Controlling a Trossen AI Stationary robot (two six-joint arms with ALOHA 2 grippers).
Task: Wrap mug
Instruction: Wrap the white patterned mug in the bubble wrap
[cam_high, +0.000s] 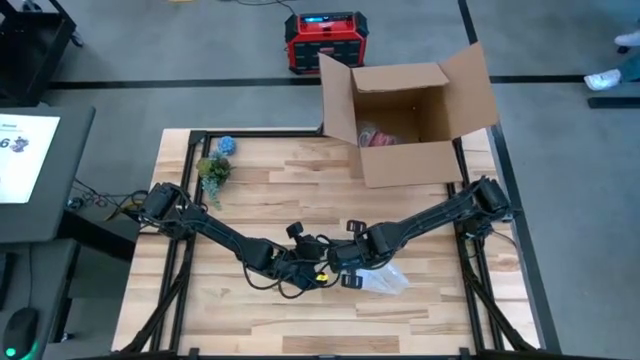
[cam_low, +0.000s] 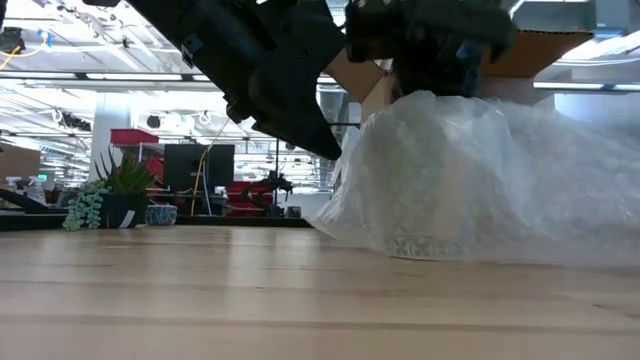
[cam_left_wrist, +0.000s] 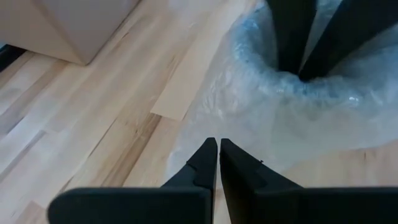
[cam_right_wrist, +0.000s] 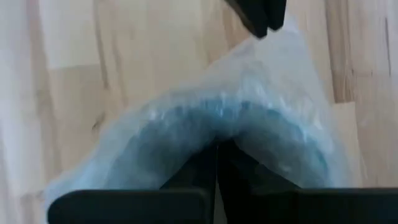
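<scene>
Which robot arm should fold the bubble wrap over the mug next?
Probably the right. Its claw is pressed shut into the bubble wrap over the blue mug, so it can push the wrap in. The left claw is shut at the wrap's edge, but not holding it.

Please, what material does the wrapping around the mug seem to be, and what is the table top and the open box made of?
The wrapping looks like clear plastic bubble wrap: translucent, cloudy, with small bubbles. The right hand is shut on it. The table top seems to be pale wood planks with visible grain and a smooth finish. The open box appears to be brown matte cardboard with folded flaps.
</scene>
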